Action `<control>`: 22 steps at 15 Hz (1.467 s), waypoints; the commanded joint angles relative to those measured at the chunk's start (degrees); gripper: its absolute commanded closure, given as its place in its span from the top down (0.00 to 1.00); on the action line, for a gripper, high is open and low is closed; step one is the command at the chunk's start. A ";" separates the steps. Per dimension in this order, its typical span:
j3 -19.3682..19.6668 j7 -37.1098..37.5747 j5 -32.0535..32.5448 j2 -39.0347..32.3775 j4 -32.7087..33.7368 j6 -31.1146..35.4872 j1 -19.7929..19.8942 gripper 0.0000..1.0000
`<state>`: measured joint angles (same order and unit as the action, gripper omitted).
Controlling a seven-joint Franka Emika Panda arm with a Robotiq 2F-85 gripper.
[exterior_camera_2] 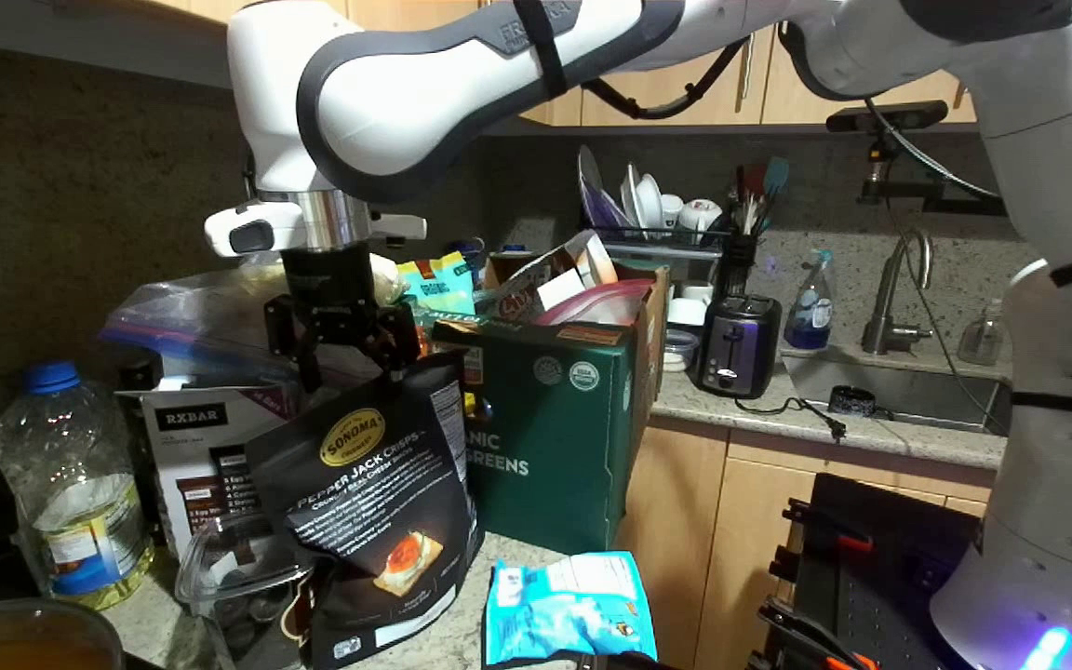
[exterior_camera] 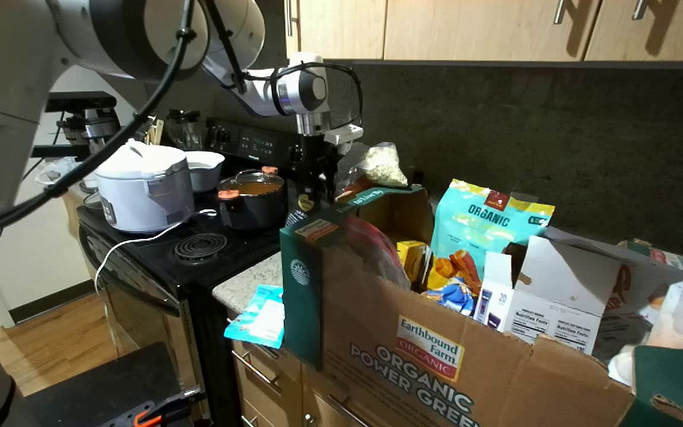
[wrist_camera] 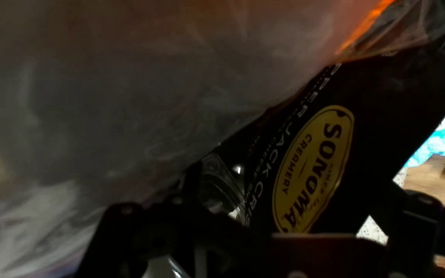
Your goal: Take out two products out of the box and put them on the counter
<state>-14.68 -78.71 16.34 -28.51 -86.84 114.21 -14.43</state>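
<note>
The brown box stands on the counter, its green end facing the camera in an exterior view. It holds a teal pouch, a yellow packet, a blue wrapper and open white cartons. A white bag with orange-red print cannot be made out. My gripper points down beside the box's green end, fingers spread and apparently empty. It is at the top of a black Sonoma crisps pouch, whose logo shows between the jaws. Touch cannot be told.
A light-blue packet lies at the counter's edge. A clear crinkly bag fills much of the wrist view. An RXBAR carton, clear tub and oil bottle stand close by. A pot stands on the stove.
</note>
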 commanded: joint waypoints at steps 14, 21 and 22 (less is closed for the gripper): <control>-2.44 -9.90 -2.83 7.49 -0.15 -2.84 -0.29 1.00; -3.45 -18.76 -9.43 13.08 -3.55 -6.39 0.65 1.00; -3.47 -19.67 -10.61 14.45 -4.68 -6.75 0.78 1.00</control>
<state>-17.55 -95.08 8.78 -19.54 -87.16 108.74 -14.77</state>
